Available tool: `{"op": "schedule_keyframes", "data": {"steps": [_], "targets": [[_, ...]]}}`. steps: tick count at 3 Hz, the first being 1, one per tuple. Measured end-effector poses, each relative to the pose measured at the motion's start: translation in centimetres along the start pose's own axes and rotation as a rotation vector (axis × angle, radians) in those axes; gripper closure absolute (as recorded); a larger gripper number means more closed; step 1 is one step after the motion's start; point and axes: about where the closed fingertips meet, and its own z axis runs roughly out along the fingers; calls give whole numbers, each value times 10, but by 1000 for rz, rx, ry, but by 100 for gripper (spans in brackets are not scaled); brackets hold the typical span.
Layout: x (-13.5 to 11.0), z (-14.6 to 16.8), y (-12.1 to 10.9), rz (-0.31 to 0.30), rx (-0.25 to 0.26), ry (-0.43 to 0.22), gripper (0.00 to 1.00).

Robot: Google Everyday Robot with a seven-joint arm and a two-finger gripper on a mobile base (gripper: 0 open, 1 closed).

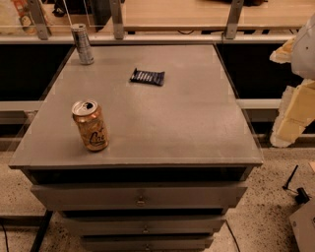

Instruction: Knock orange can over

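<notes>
My end effector (294,110) hangs right of the worktop (187,113); it is open. The orange can (90,125) stands upright, well apart.

Grey drawer cabinet (197,194) on speckled floor (266,216), wooden counter (187,12) behind metal railing posts (116,19), dim light.

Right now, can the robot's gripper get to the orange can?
Probably yes: the gripper is open, the arm shows at the right edge, and only bare tabletop lies around the orange can.
</notes>
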Motion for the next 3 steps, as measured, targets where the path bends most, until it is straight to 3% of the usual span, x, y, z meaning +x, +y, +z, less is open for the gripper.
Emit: {"op": "schedule_keyframes", "data": {"steps": [1,2,3], "targets": [[0,0,0,0,0,0,0],[-3,-2,1,6,-18,-40,0],[-9,-1,7,23,-82,-152,0]]}}
